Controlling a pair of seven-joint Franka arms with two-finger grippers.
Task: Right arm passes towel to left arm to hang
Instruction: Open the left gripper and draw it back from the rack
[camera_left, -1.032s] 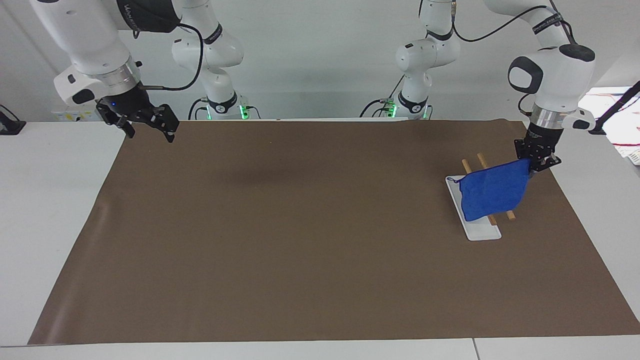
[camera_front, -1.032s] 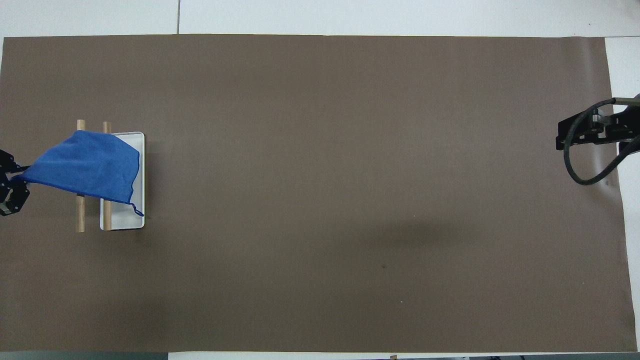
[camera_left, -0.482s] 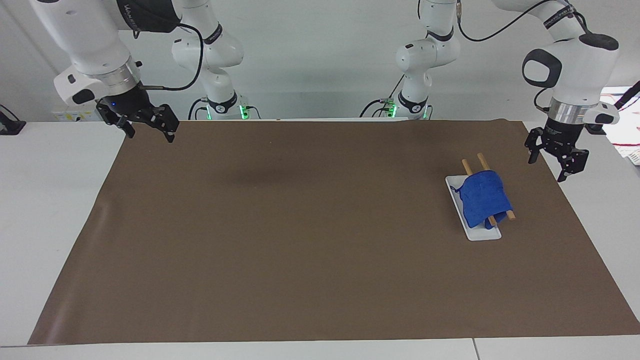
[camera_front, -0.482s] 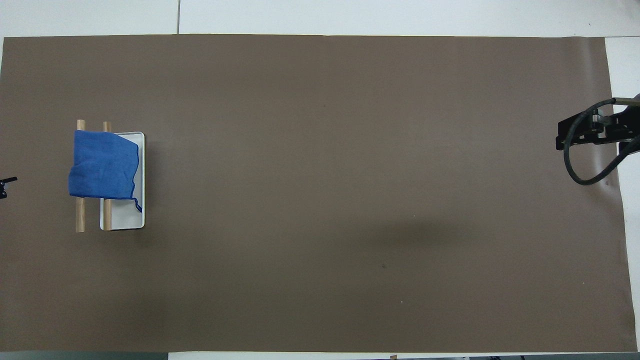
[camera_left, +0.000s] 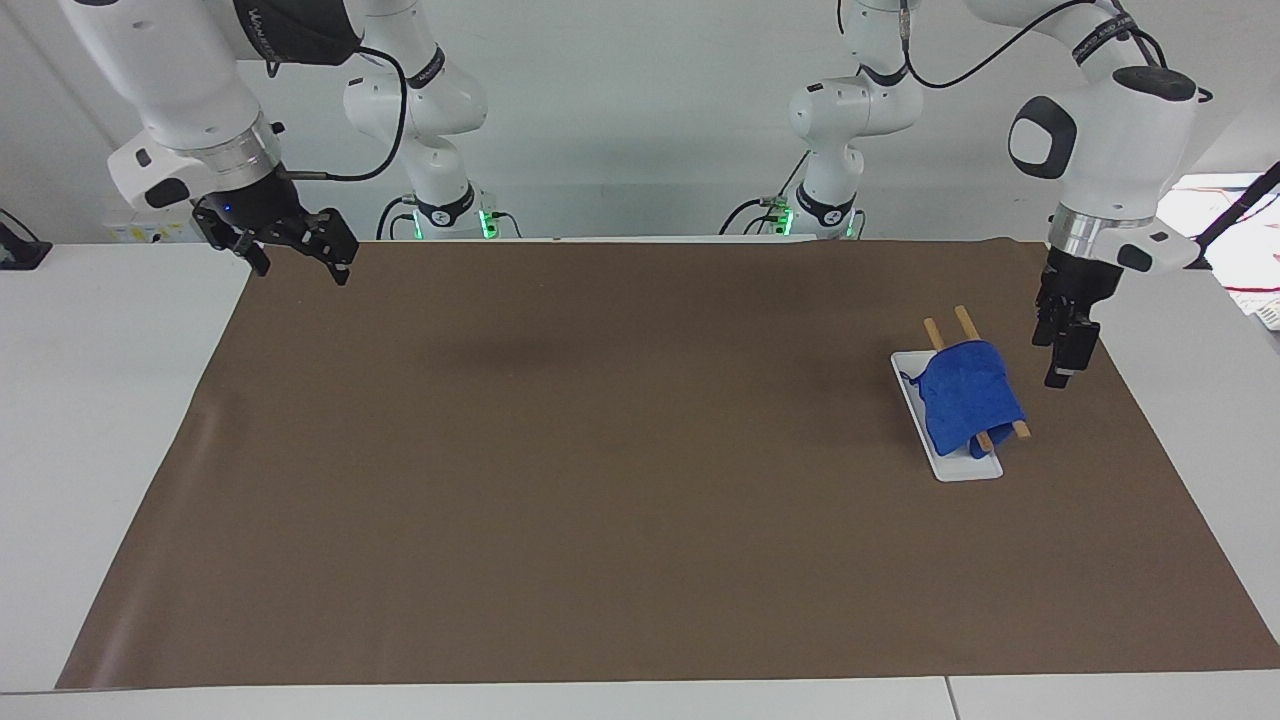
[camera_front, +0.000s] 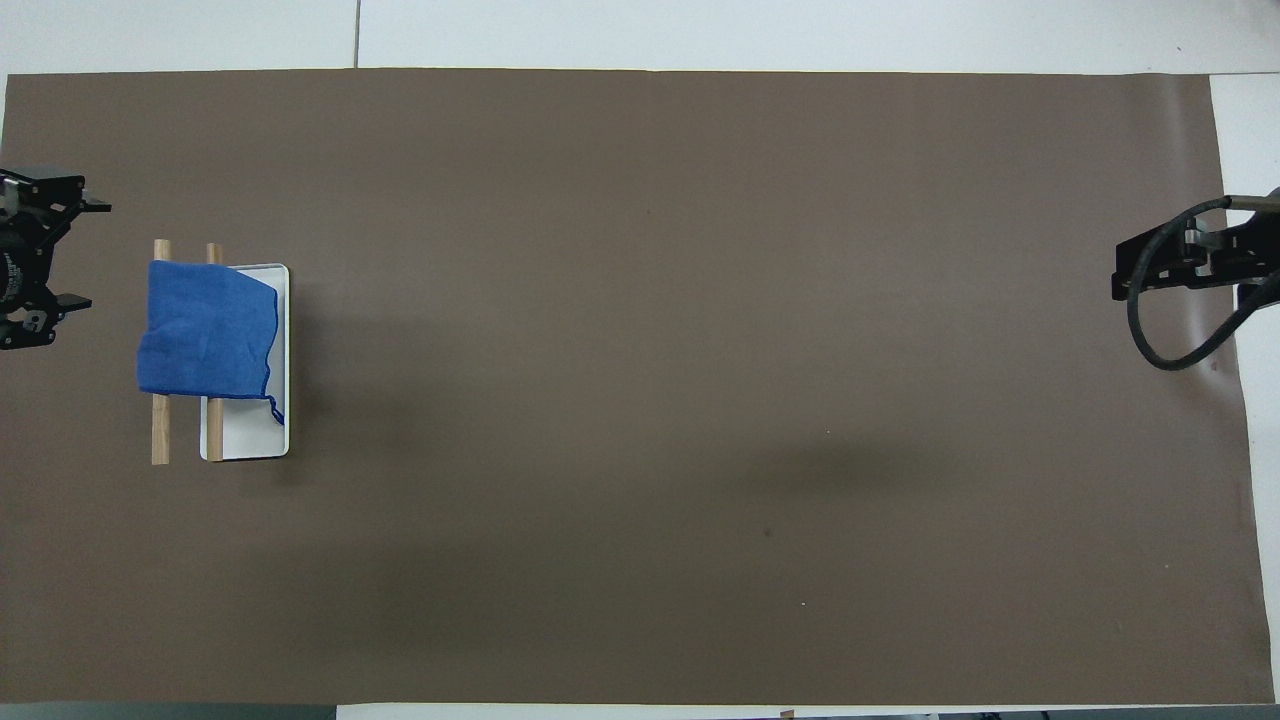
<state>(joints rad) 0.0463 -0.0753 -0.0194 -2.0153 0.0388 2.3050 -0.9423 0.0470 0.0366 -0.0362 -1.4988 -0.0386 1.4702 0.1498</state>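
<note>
Brown matting covers the table (camera_left: 600, 500), and at the left arm's end the blue towel (camera_left: 968, 398) hangs draped over two wooden rails (camera_left: 946, 326) of a small rack on a white tray (camera_left: 958, 466). The left claw (camera_left: 1062, 352) hovers empty just beside the rack with fingers spread, while the right claw (camera_left: 290, 248) waits, open and empty, over the mat's corner at its own end. The drape looks shallow, so a brush from the left claw could likely drag the towel off.
</note>
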